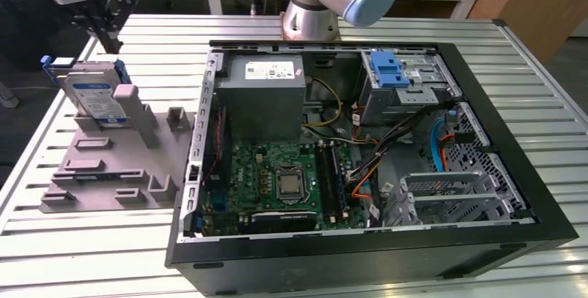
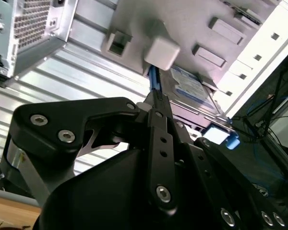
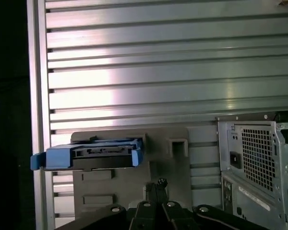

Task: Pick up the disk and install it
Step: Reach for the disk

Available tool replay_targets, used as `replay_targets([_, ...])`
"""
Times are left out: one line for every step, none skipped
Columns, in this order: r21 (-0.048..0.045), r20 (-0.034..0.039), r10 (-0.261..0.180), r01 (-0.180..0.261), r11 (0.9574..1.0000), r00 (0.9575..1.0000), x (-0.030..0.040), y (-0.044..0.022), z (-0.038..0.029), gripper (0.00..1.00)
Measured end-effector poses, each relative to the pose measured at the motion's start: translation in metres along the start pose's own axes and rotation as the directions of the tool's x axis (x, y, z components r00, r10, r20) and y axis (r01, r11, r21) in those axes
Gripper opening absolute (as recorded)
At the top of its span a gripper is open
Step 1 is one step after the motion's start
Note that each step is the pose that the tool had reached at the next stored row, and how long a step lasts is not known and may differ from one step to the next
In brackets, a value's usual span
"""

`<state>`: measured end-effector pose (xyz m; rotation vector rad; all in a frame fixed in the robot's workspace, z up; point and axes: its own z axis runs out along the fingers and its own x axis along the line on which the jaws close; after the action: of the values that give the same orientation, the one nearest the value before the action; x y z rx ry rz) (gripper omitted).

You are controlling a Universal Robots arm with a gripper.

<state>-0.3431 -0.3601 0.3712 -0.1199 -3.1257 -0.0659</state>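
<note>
The disk (image 1: pixel 95 96) stands on edge in a grey holder (image 1: pixel 110 167) at the exterior view's left, its white-and-blue label facing the front and its blue carrier frame around it. In the first wrist view the disk (image 3: pixel 93 154) shows edge-on as a blue frame. In the second wrist view the disk (image 2: pixel 189 88) shows its label. My gripper (image 1: pixel 107 38) hangs just above and behind the disk's top edge, apart from it. Its fingers (image 3: pixel 157 186) are shut with nothing between them; the gripper (image 2: pixel 154 103) points toward the holder (image 2: pixel 182 24).
An open black computer case (image 1: pixel 514 140) lies on the slatted metal table (image 1: pixel 74 257), to the exterior view's right of the holder. Inside are a green motherboard (image 1: pixel 275 181), a grey power supply (image 1: pixel 261 98), a blue latch on a silver cage (image 1: pixel 390 71) and perforated drive cages (image 1: pixel 459 188).
</note>
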Motion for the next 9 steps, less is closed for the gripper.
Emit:
replay_targets([0.0,0.0001,0.0,0.0,1.0,1.0,0.0045,0.0,0.0003,0.11])
replay_targets([0.0,0.0002,0.0,0.0,1.0,1.0,0.009,0.0002,0.0007,0.11])
replay_targets([0.0,0.0001,0.0,0.0,1.0,1.0,0.014,0.0006,0.0011,0.11])
replay_targets([0.0,0.0,0.0,0.0,1.0,1.0,0.0185,0.0014,0.0015,0.11])
replay_targets([0.0,0.0001,0.0,0.0,1.0,1.0,0.0223,0.0022,0.0018,0.11])
replay_targets([0.0,0.0001,0.0,0.0,1.0,1.0,0.0253,0.003,0.0022,0.11])
replay_targets([0.0,0.0001,0.0,0.0,1.0,1.0,0.0284,0.0037,0.0025,0.11])
replay_targets([0.0,0.0001,0.0,0.0,1.0,1.0,0.032,0.0046,0.0029,0.11])
replay_targets([0.0,0.0001,0.0,0.0,1.0,1.0,0.0366,0.0054,0.0033,0.11])
